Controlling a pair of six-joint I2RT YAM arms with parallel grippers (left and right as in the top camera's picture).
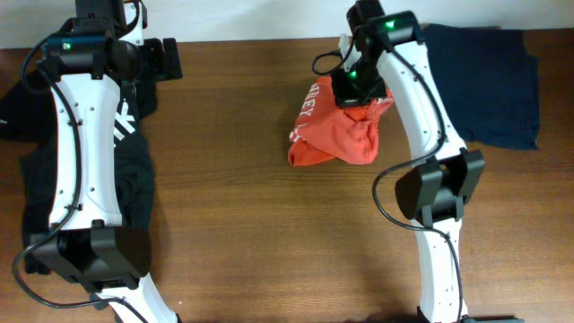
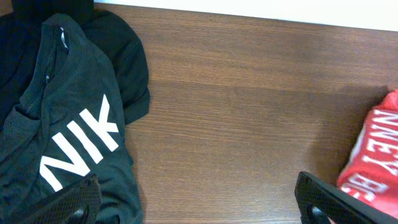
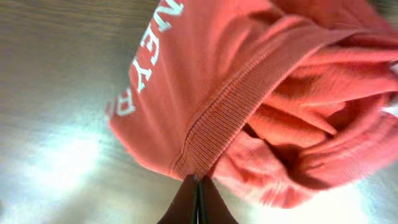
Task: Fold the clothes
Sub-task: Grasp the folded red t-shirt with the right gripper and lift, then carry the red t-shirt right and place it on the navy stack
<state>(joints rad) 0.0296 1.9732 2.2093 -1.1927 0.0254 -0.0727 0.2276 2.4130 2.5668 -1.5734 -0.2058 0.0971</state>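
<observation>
A red shirt (image 1: pixel 336 133) with white lettering hangs bunched over the middle of the table. My right gripper (image 1: pixel 357 87) is shut on its ribbed hem (image 3: pixel 214 134) and holds it up; in the right wrist view the fingertips (image 3: pixel 198 180) pinch the hem's edge. A dark green shirt (image 2: pixel 59 143) with white letters lies at the left of the table, under my left arm (image 1: pixel 81 117). My left gripper (image 2: pixel 199 202) is open and empty above bare wood, between the green shirt and the red shirt's edge (image 2: pixel 376 158).
A dark navy garment (image 1: pixel 489 82) lies spread at the back right of the table. More dark clothing (image 1: pixel 18 112) lies at the far left edge. Brown wood table (image 1: pixel 224 179) shows between the two arms.
</observation>
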